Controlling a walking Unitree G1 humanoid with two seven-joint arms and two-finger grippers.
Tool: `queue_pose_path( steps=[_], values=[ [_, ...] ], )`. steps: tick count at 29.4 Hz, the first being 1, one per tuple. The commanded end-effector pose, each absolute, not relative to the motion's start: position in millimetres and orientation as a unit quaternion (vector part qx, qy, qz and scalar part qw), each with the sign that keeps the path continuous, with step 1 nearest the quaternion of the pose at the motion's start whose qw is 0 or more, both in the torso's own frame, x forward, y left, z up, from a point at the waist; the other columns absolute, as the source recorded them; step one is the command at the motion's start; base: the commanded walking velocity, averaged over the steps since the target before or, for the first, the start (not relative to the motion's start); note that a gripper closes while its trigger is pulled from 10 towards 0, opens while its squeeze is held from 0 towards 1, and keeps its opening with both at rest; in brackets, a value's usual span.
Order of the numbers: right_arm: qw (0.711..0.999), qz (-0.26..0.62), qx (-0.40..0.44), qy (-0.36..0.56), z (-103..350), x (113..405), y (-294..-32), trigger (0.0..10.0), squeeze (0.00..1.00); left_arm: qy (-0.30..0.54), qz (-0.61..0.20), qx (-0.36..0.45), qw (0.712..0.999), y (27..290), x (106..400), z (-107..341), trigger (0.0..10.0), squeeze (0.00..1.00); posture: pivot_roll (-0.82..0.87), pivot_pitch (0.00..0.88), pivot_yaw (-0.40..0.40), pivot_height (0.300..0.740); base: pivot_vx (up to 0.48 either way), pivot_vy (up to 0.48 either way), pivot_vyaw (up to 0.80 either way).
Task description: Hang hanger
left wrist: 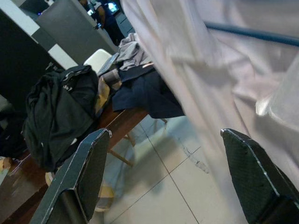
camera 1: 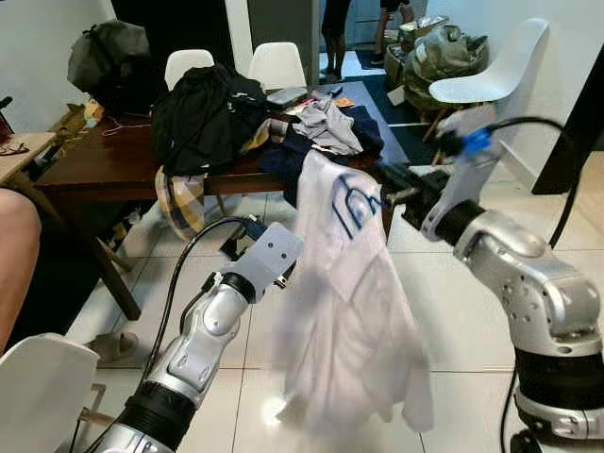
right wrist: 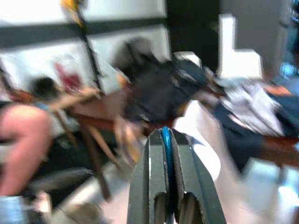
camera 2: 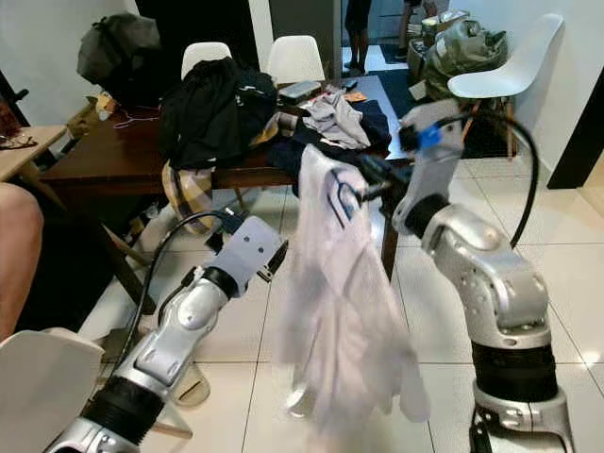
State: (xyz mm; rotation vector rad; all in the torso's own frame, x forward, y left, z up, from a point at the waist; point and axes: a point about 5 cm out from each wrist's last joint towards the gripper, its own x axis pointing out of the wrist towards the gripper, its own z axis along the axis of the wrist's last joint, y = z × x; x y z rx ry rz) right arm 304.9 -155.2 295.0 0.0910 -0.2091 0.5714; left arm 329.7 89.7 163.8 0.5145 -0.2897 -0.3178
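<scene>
The right end effector [camera 1: 394, 189] is reaching out in front of the robot, over the white tile floor [camera 1: 444, 321]. Its two black fingers [right wrist: 149, 186] are squeezing tight on a thin blue hanger [right wrist: 166, 154], with the blue bar sitting right between them. A white shirt [camera 1: 344, 311] is hanging on that hanger and drooping down toward the floor. The blue hook and top of the hanger are showing through the shirt near its collar.

The left end effector [left wrist: 163, 177] is sitting just to the left of the shirt, lower than the right one. Its fingers [left wrist: 88, 172] are spread wide apart and are holding nothing. The white cloth is hanging right beside one of them, and the blue bar of the hanger is crossing above it in the left wrist view.

Farther away, a dark wood worktop [camera 1: 104, 160] is standing behind the shirt. A big heap of black clothes [camera 1: 203, 113] is lying on it, and a gray top [camera 1: 326, 123] and dark blue clothes are piled to the right of the heap. A checked cloth [camera 1: 179, 198] is hanging over the near edge of the worktop. White chairs [camera 1: 274, 64] are standing at the far side, and one more white chair [camera 1: 495, 71] is off to the far right. A person's bare leg [camera 1: 14, 255] is showing at the left edge.
</scene>
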Motion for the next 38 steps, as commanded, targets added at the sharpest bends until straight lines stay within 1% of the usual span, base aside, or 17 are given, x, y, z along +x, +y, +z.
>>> queue_pose_path(
  steps=[1, 2, 3, 5, 7, 8, 10, 14, 19, 22, 23, 32, 38],
  values=[
    [0.938, 0.309, 0.050, -0.149, 311.6, 295.8, -149.9, 0.0, 0.00, -0.137, -0.151, 0.249, 0.947, 94.2, 332.1, 162.9, 10.0, 0.00, -0.12, 0.022, 0.045, 0.736, 0.000, 0.000, 0.00],
    [0.925, 0.341, 0.050, -0.161, 314.3, 287.3, -145.4, 0.0, 0.00, -0.142, -0.145, 0.248, 0.947, 97.4, 334.8, 166.2, 10.0, 0.00, -0.12, 0.020, 0.046, 0.736, 0.000, 0.000, 0.00],
    [0.925, 0.341, 0.050, -0.161, 314.3, 287.3, -145.4, 0.0, 0.00, -0.142, -0.145, 0.248, 0.947, 97.4, 334.8, 166.2, 10.0, 0.00, -0.12, 0.020, 0.046, 0.736, 0.000, 0.000, 0.00],
    [0.902, 0.396, 0.035, -0.167, 313.6, 272.6, -136.2, 0.0, 0.00, -0.176, -0.134, 0.222, 0.950, 101.5, 342.2, 186.8, 10.0, 0.00, -0.13, 0.015, 0.044, 0.736, 0.000, 0.000, 0.00],
    [0.897, 0.409, 0.031, -0.165, 312.4, 269.3, -133.6, 0.0, 0.00, -0.191, -0.130, 0.214, 0.949, 102.2, 344.2, 195.3, 10.0, 0.00, -0.13, 0.014, 0.044, 0.736, 0.000, 0.000, 0.00],
    [0.895, 0.416, 0.024, -0.158, 310.0, 268.1, -131.3, 0.0, 0.00, -0.206, -0.133, 0.198, 0.949, 101.1, 344.8, 204.4, 10.0, 0.00, -0.13, 0.012, 0.046, 0.736, 0.000, 0.000, 0.00],
    [0.895, 0.416, 0.024, -0.158, 310.0, 268.1, -131.3, 0.0, 0.00, -0.206, -0.133, 0.198, 0.949, 101.1, 344.8, 204.4, 10.0, 0.00, -0.13, 0.012, 0.046, 0.736, 0.000, 0.000, 0.00],
    [0.900, 0.416, 0.012, -0.132, 300.0, 268.8, -128.5, 0.0, 0.00, -0.246, -0.135, 0.198, 0.939, 96.4, 342.8, 225.5, 10.0, 0.00, -0.13, 0.011, 0.047, 0.736, 0.000, 0.000, 0.00],
    [0.898, 0.421, 0.017, -0.131, 300.0, 266.7, -127.6, 0.0, 0.00, -0.247, -0.129, 0.211, 0.937, 98.2, 342.3, 225.6, 10.0, 0.00, -0.13, 0.014, 0.050, 0.736, 0.000, 0.000, 0.00],
    [0.897, 0.423, 0.018, -0.129, 299.3, 265.2, -128.0, 0.0, 0.00, -0.246, -0.115, 0.219, 0.937, 104.1, 342.7, 224.2, 10.0, 0.00, -0.13, 0.016, 0.049, 0.736, 0.000, 0.000, 0.00],
    [0.898, 0.421, 0.017, -0.127, 298.5, 265.0, -129.0, 0.0, 0.00, -0.245, -0.109, 0.224, 0.937, 107.5, 343.1, 223.6, 0.0, 0.00, -0.13, 0.019, 0.050, 0.736, 0.000, 0.000, 0.00],
    [0.908, 0.401, 0.013, -0.123, 297.7, 268.8, -135.6, 0.0, 0.00, -0.226, -0.098, 0.251, 0.936, 116.4, 344.7, 213.8, 0.0, 0.00, -0.13, 0.022, 0.051, 0.736, 0.000, 0.000, 0.00],
    [0.908, 0.400, 0.013, -0.127, 300.1, 267.9, -136.7, 0.0, 0.00, -0.217, -0.097, 0.254, 0.938, 117.9, 344.5, 208.3, 0.0, 0.00, -0.13, 0.021, 0.051, 0.736, 0.000, 0.000, 0.00]
  ],
)
